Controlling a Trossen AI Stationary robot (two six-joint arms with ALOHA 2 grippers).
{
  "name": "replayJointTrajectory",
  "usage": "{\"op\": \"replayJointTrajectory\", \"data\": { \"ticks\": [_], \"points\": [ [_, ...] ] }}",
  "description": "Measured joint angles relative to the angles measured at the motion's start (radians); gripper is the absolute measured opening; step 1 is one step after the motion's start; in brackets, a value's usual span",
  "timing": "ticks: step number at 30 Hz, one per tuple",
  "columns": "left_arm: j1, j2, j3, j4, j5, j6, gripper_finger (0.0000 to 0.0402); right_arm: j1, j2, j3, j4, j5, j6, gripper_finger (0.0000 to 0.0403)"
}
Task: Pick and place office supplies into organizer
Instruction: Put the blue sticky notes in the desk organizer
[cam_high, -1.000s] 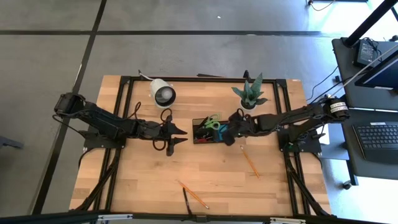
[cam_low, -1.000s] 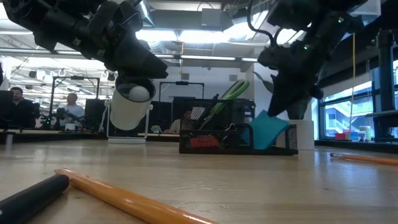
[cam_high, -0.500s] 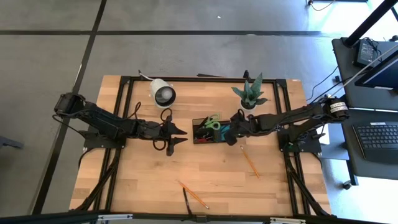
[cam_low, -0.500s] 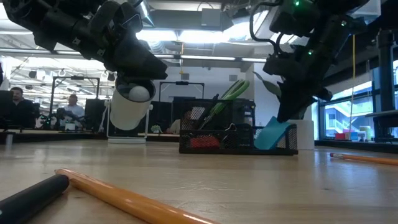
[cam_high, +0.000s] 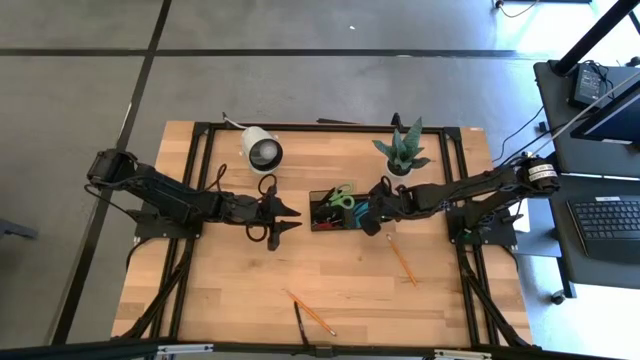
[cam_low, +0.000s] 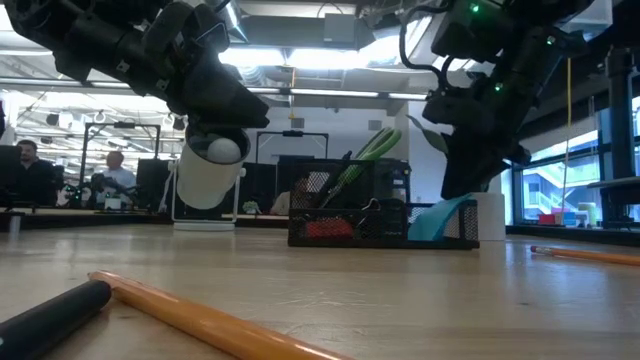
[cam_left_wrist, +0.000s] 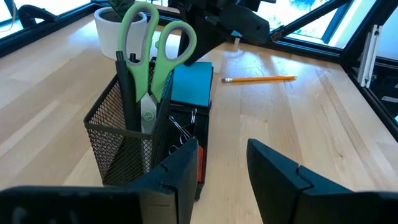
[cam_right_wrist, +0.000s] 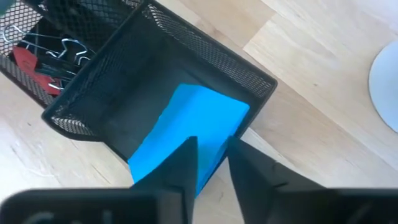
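The black mesh organizer (cam_high: 338, 210) stands mid-table, with green-handled scissors (cam_left_wrist: 152, 43) and a black pen upright in its tall cup and clips and a red-tipped item in the low tray (cam_right_wrist: 56, 53). My right gripper (cam_high: 368, 216) hovers over the organizer's right end, opening to let go of the blue square pad (cam_right_wrist: 186, 127). The pad is also visible in the low view (cam_low: 447, 215) and the left wrist view (cam_left_wrist: 193, 84). My left gripper (cam_left_wrist: 221, 168) waits open, just left of the organizer (cam_high: 285, 218). My right gripper has its two fingers apart at the blue pad's upper edge (cam_right_wrist: 208, 158), coming slanting down from the table's right. The pad sits tilted inside the organizer's right-hand compartment, its lower edge (cam_low: 425, 232) down by the tray floor behind the mesh wall.
A white round lamp-like object (cam_high: 262, 150) and a potted plant (cam_high: 402, 150) stand behind the organizer. One orange pencil (cam_high: 402, 258) lies to the right. Another pencil (cam_high: 310, 312) and a black pen (cam_high: 298, 322) lie by the near edge, with bare wood between.
My right gripper has moved down and slightly toward the table's right, over the organizer. The blue pad went from being held more upright in the tray's right end to sitting tilted lower inside the right compartment. My left arm has kept still.
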Motion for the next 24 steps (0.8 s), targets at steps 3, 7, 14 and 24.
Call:
{"op": "replayJointTrajectory", "data": {
  "ticks": [3,7,14,24],
  "points": [
    [0.0,0.0,0.0,0.0,0.0,0.0,0.013,0.0,0.0,0.0,-0.001,-0.004,-0.003,0.0114],
    [0.0,0.0,0.0,0.0,0.0,-0.003,0.013,-0.002,0.002,-0.001,-0.023,-0.009,-0.026,0.0122],
    [0.0,0.0,0.0,0.0,0.0,-0.028,0.013,-0.025,0.002,0.019,-0.046,-0.008,-0.052,0.0123],
    [0.0,0.0,0.0,-0.001,0.0,-0.05,0.013,-0.033,0.002,0.039,-0.07,-0.027,-0.124,0.0123]
  ]
}}
